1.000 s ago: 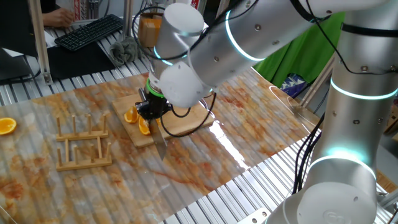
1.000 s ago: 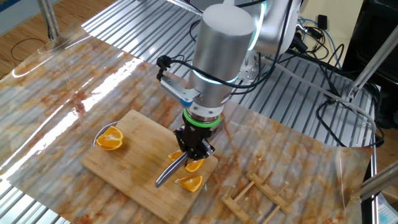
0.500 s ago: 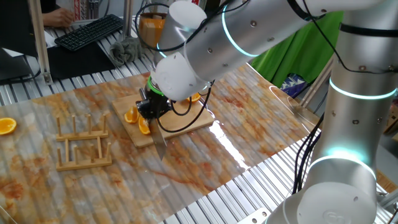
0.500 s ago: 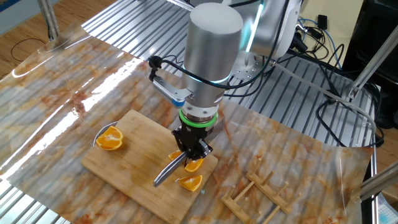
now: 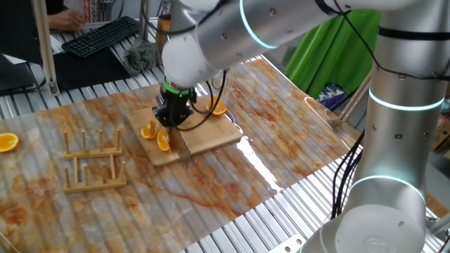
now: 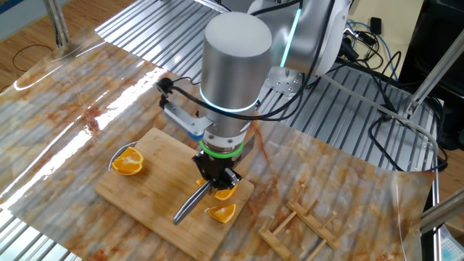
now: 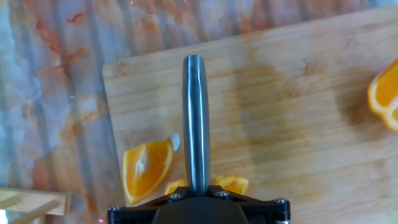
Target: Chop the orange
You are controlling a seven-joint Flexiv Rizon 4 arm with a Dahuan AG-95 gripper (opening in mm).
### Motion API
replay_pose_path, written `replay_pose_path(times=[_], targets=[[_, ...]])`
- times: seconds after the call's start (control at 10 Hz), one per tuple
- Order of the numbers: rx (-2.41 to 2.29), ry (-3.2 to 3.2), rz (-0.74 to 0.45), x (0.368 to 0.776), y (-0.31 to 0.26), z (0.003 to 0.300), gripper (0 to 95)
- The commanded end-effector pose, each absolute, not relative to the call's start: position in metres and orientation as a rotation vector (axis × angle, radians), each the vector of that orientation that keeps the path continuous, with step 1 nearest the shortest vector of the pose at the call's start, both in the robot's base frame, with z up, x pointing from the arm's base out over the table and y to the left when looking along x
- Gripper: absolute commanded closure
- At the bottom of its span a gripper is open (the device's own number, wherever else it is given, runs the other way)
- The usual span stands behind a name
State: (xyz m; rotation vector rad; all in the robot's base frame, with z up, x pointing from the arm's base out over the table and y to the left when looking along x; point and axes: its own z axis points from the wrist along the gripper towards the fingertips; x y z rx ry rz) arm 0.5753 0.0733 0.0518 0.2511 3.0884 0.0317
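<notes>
Table (image 5: 295, 140) first: from my remote seat I see its marbled, orange-stained cover spread over ribbed metal, filling both fixed views. Next in size is my arm (image 6: 232, 69), its silver body with the glowing ring bent over the middle of the table, wrist pointing straight down.

Under it lies the wooden board (image 6: 145, 190), flat on the cover. A wooden rack (image 5: 95, 160) with upright pegs stands just beside the board's end, apart from it.

Above the board, in the claw (image 6: 216, 177), is the knife (image 6: 190, 204) — the claw is clamped together on its handle, and the metal bar runs out from between the fingers over the bare wood, slanting down toward the board. In the hand view it reads as a straight steel bar up the centre of the picture.

The orange (image 7: 148, 169) is on the board right by the claw, in cut wedges: one larger wedge lies to one side of the knife, flesh up, and smaller pieces (image 7: 231, 183) lie close under the claw's body, partly hidden by it. A rounder orange half (image 6: 128, 162) sits near the board's far end, well apart from the wedges — and another half (image 5: 8, 142) lies on the table beyond the rack.
</notes>
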Motion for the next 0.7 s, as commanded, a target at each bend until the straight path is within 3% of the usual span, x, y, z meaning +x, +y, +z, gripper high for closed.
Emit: replay_pose_path(times=[0.1,0.7], targets=[[0.256,3.100,0.031,0.580,0.071,0.057,95.0],[0.273,3.122,0.056,0.609,0.065,0.072,95.0]])
